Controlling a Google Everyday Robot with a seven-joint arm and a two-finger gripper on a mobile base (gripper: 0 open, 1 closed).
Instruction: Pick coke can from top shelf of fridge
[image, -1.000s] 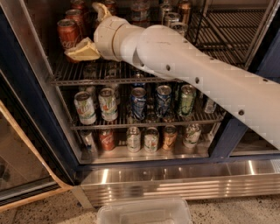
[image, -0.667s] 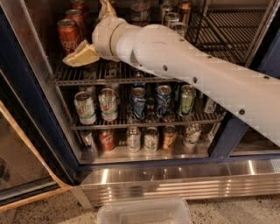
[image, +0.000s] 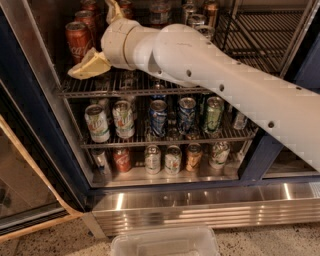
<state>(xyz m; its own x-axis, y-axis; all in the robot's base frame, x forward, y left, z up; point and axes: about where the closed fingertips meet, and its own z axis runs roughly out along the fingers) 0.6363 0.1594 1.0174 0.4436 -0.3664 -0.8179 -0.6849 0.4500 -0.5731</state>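
1. Above the top shelf (image: 150, 92) of the fridge (image: 200, 206), the robot's white arm (image: 225, 80) reaches in through the open doorway. The cooler holds drinks on three racks. Red and silver cans stand on the top shelf, a mixed row of cans (image: 157, 117) stands one rack below it, and a shorter row (image: 172, 159) stands two racks below.
2. At the left end of the top shelf, the gripper (image: 94, 40) hangs just over the wires. Its tan fingers (image: 87, 67) are spread wide and pinch nothing.
3. Near the front of the top shelf at its left end, the coke can (image: 77, 39) stands upright, just beside the lower finger. More red cans are lined up behind it.
4. The step in hand appears to be the final approach. Done well, it would square the spread jaws on the can's middle. The fingers should clear both the shelf wires and the can behind, and close only once the can sits between them.
5. Well below the top shelf, on the floor, a clear plastic bin (image: 165, 242) waits. What it holds cannot be told.
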